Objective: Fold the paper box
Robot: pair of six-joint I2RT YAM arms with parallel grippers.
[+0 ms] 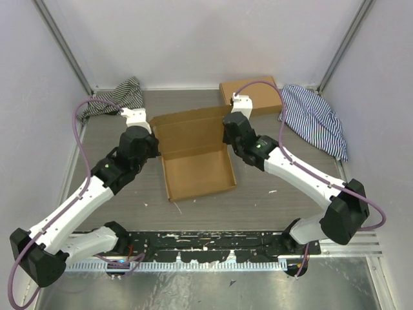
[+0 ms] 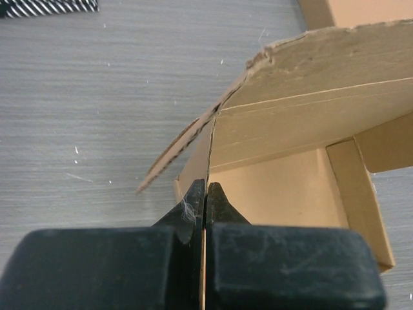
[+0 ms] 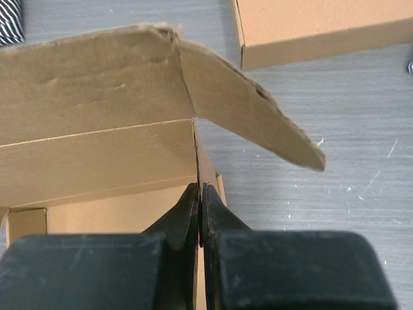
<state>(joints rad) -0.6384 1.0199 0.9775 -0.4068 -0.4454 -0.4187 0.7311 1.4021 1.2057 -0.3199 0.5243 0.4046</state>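
The paper box (image 1: 197,169) is a shallow brown cardboard tray in the table's middle, its hinged lid (image 1: 191,132) standing open at the far side. My left gripper (image 1: 155,147) is shut on the box's left side wall (image 2: 200,158) near the lid hinge; a lid ear flap (image 2: 174,154) splays outward there. My right gripper (image 1: 227,139) is shut on the right side wall (image 3: 205,169); the right lid ear flap (image 3: 251,116) sticks out to the right. The lid's inner face (image 3: 90,123) rises behind the jaws.
A second, fully formed flat brown box (image 1: 251,95) lies at the far right behind the right arm. Striped cloths lie at the far left (image 1: 116,97) and far right (image 1: 316,116). Walls enclose the table on three sides.
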